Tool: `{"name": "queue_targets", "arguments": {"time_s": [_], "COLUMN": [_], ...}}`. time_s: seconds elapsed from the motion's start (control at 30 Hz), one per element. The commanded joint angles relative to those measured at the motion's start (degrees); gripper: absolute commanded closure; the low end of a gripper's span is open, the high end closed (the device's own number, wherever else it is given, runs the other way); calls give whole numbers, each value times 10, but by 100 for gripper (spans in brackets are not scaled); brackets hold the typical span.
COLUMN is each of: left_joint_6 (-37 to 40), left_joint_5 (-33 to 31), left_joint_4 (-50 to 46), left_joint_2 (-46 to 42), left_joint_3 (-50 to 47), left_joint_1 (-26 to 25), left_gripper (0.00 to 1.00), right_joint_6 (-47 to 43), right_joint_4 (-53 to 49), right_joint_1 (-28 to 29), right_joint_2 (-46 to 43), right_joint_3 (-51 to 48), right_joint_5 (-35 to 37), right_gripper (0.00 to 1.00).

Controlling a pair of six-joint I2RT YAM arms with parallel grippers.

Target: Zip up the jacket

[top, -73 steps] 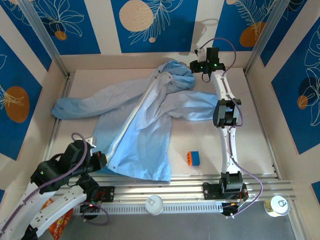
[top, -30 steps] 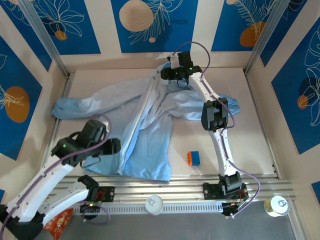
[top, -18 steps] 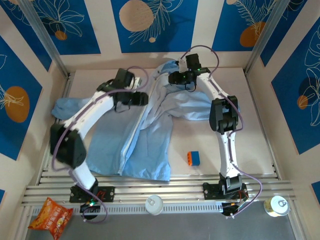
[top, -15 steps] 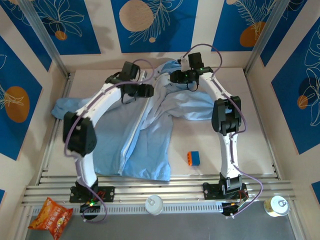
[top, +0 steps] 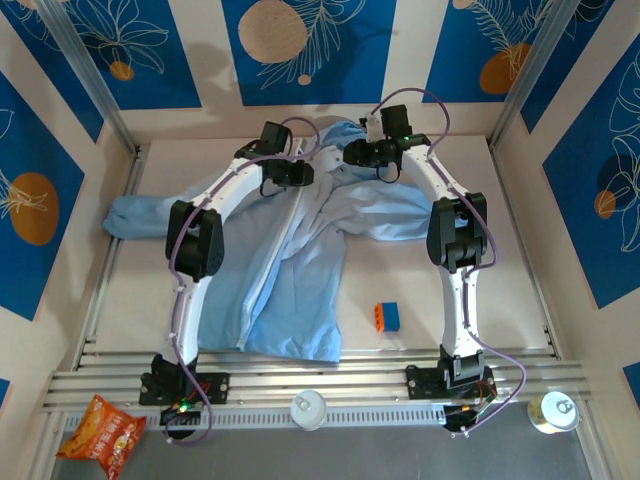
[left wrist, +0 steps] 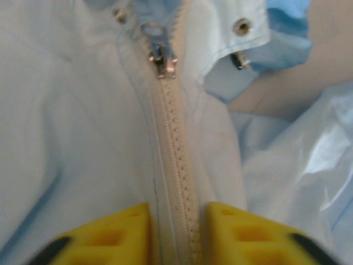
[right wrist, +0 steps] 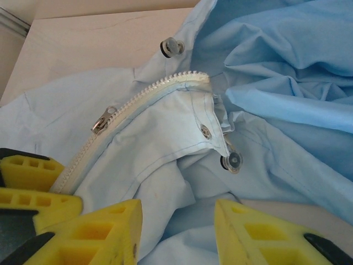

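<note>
The light-blue jacket point(top: 300, 280) lies spread on the table, hood at the far side. Its pale zipper point(left wrist: 175, 160) runs closed up to the metal slider point(left wrist: 164, 58), which sits near the collar. My left gripper point(top: 296, 172) reaches to the collar. Its yellow fingers point(left wrist: 110, 234) straddle the flat zipper tape just below the slider, a tape's width apart. My right gripper point(top: 352, 155) hovers open over the collar fabric point(right wrist: 182, 149), right of the slider point(right wrist: 103, 118). The left gripper's fingers point(right wrist: 27, 176) show at that view's left edge.
An orange and blue block point(top: 387, 316) sits right of the jacket's hem. A snack bag point(top: 105, 435), a white cup point(top: 308, 408) and a can point(top: 553, 410) lie beyond the near rail. Walls stand close behind the hood.
My left arm swept from the jacket's bottom hem up along the zipper to the collar. My right gripper stayed at the collar, shifting slightly left.
</note>
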Motion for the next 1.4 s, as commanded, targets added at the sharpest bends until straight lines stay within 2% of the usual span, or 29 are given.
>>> {"name": "queue_targets", "arguments": {"time_s": [0.0, 0.03, 0.07, 0.23, 0.43, 0.53, 0.77, 0.97, 1.37], "left_joint_6": [41, 51, 65, 158, 292, 352, 469, 470, 477], "left_joint_5": [34, 36, 36, 47, 30, 3, -26, -20, -2], "left_joint_4": [81, 103, 129, 191, 297, 356, 405, 436, 436], "left_joint_2": [-35, -48, -65, -121, -201, -226, -232, -226, -218], "left_joint_3": [-38, -58, -81, -127, -233, -298, -361, -384, -389], "left_joint_1": [4, 2, 2, -2, -37, -60, -95, -96, -96], "left_gripper": [93, 99, 100, 100, 100, 100, 100, 100, 100], "right_joint_6": [14, 17, 19, 34, 57, 67, 83, 96, 93], "right_joint_4": [-3, -4, -4, -9, -20, -43, -98, -105, -111], "right_joint_1": [3, 3, 1, -7, -23, -29, -23, -20, -24], "right_joint_2": [-35, -40, -47, -92, -137, -136, -83, -39, 8], "right_joint_3": [-12, -15, -19, -22, -16, 2, 48, 41, 37], "right_joint_5": [-20, -19, -20, -22, -62, -100, -171, -212, -241], "right_gripper": [61, 61, 61, 61, 60, 60, 60, 60, 59]}}
